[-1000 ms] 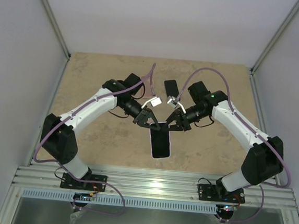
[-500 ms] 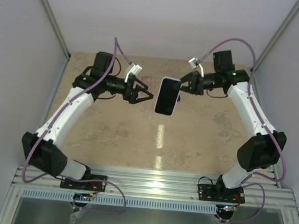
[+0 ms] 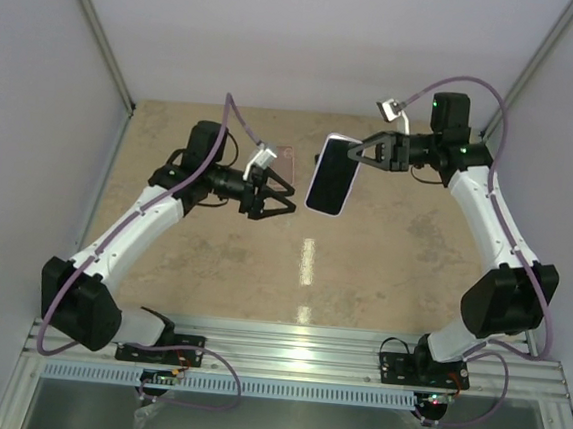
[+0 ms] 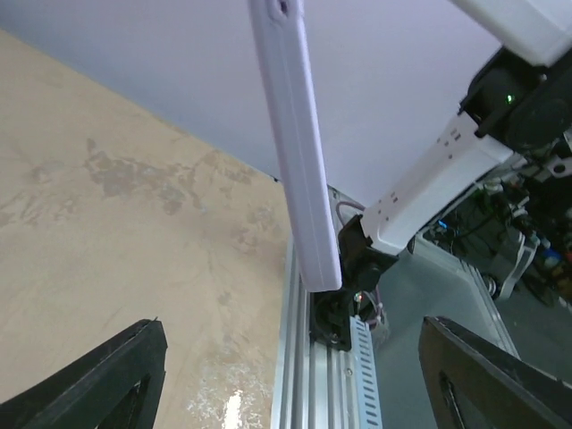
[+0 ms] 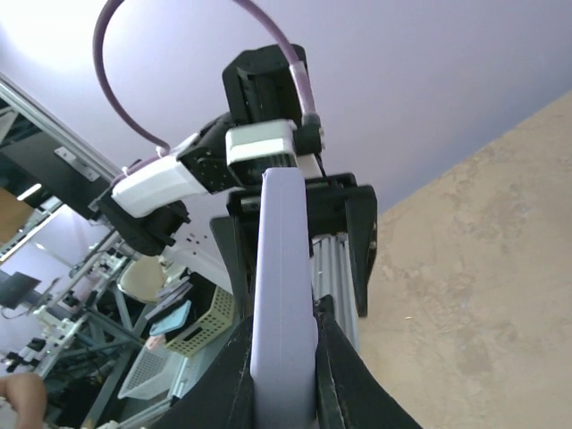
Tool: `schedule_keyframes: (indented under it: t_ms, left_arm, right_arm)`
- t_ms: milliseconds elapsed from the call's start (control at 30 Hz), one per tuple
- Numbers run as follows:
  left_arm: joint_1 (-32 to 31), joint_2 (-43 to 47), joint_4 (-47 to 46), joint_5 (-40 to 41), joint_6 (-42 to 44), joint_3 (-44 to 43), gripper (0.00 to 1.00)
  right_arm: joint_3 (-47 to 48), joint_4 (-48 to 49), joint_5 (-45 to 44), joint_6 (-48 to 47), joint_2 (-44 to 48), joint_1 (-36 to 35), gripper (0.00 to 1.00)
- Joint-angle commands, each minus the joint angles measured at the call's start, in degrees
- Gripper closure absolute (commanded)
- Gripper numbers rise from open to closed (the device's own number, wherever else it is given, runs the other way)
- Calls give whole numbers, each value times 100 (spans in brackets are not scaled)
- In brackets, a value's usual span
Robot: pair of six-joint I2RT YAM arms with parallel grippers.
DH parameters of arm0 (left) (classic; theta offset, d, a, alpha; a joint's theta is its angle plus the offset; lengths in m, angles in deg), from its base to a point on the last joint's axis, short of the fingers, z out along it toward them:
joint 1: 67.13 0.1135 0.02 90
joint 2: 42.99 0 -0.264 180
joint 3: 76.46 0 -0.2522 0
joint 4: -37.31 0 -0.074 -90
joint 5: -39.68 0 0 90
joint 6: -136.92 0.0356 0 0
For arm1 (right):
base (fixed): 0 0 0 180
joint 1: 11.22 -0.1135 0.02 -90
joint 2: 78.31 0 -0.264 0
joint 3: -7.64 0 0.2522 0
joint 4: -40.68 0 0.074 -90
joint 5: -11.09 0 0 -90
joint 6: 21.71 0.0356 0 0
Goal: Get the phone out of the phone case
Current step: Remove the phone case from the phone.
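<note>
Phone (image 3: pixel 332 174) in its lavender case (image 5: pixel 284 295), aloft over the table (image 3: pixel 362 271), pinched at one edge by the right end effector (image 3: pixel 353 152), the left end effector (image 3: pixel 288 199) spread just beside it; advisably, the left grips the opposite rim squarely before peeling.

Seen from above, the right tool (image 3: pixel 356 152) grips the upper end of a dark-screened phone (image 3: pixel 332 176), raised over the tan desk (image 3: pixel 382 273). At the phone's 9 o'clock, the left tool (image 3: pixel 289 199) is spread wide and holds nothing, just clear of it.
</note>
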Motion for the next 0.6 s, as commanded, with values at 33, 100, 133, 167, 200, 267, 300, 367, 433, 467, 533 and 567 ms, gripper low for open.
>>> schedule_keyframes:
  t_ms: [33,100,133,167,200,267,300,367,433,467,533,567]
  left_arm:
    - [-435,228,-785,232,32,202,28]
    - [-434,166,-880,379,-175,215,36]
    - [-438,141,-913,398,-199,220,39]
    - [-446,117,-977,382,-266,214,41]
    - [-440,86,-1070,344,-377,230,43]
    - [-455,50,-1198,241,-487,235,47]
    - [-468,36,-1220,243,-504,237,49]
    - [-489,-4,-1227,289,-512,246,52]
    - [-484,-39,-1234,310,-504,287,54]
    - [-498,-41,-1256,312,-499,306,56]
    - [-511,-29,-1286,337,-492,368,57]
    - [-512,-21,-1284,359,-485,389,59]
  right_arm:
    - [-254,640,507,967,322,10,100]
    - [-332,711,501,1099,325,5,99]
    - [-357,701,488,1108,323,2,99]
    - [-370,687,497,1109,317,2,99]
    - [-375,665,506,1096,302,2,99]
    - [-355,629,509,1063,285,2,100]
    - [-336,624,537,1064,273,2,99]
    - [-275,568,565,1019,241,-6,99]
    - [-212,509,588,967,204,-7,99]
    - [-197,505,599,976,192,-7,99]
    - [-166,496,635,973,184,-7,99]
    - [-155,492,662,975,185,-6,99]
